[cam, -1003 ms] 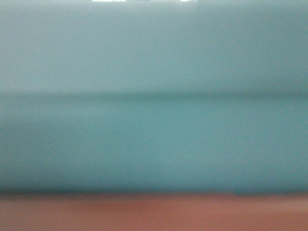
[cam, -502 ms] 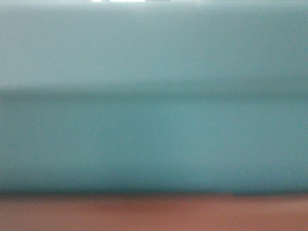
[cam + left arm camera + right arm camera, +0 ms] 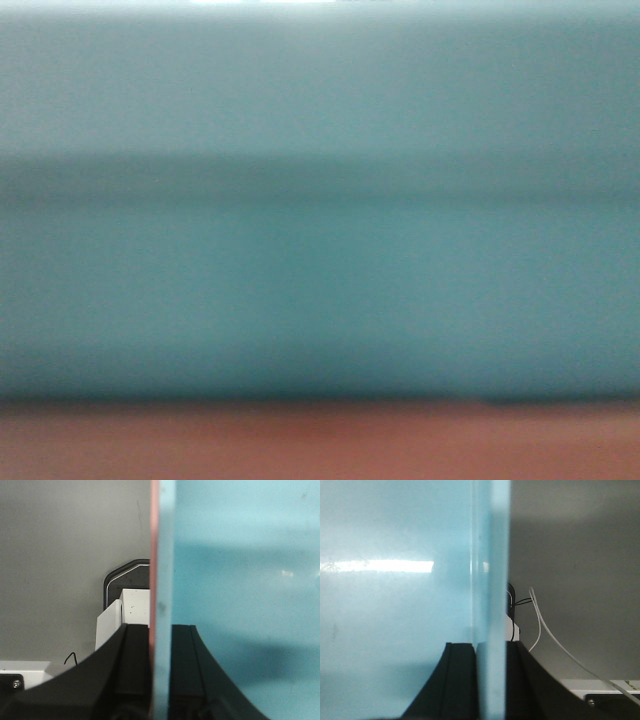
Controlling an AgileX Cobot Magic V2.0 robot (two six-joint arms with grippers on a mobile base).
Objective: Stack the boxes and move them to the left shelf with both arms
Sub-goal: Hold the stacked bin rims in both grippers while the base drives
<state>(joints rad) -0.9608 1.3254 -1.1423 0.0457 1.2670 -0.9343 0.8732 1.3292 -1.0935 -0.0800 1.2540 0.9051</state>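
Right now I am holding the stacked boxes pinched from both ends. My left gripper (image 3: 161,647) is clamping two walls at once: the thin edge of the pink box (image 3: 153,555) and the blue box (image 3: 240,580) lying flat against it, one finger outside and one inside. My right gripper (image 3: 492,655) is clenching the opposite wall. Only blue is showing between those fingers, so I cannot tell whether the pink wall is caught there too.

That is what is worrying me most. If the right side is gripping blue alone, the pink box is hanging from one end and could sag, twist or slide off as I am swinging the load.

Both walls look smooth and thin, and I am holding them by narrow strips. Any mismatch in speed or height between my arms could be bending the plastic or working it out of a finger.

The front view is giving me nothing but blue wall with a pink band beneath. The left shelf is not showing in any view, so I am judging the approach blind, and a rim could be striking the frame.

Also, a white cable (image 3: 545,630) is trailing just beside my right wrist and could be snagging.
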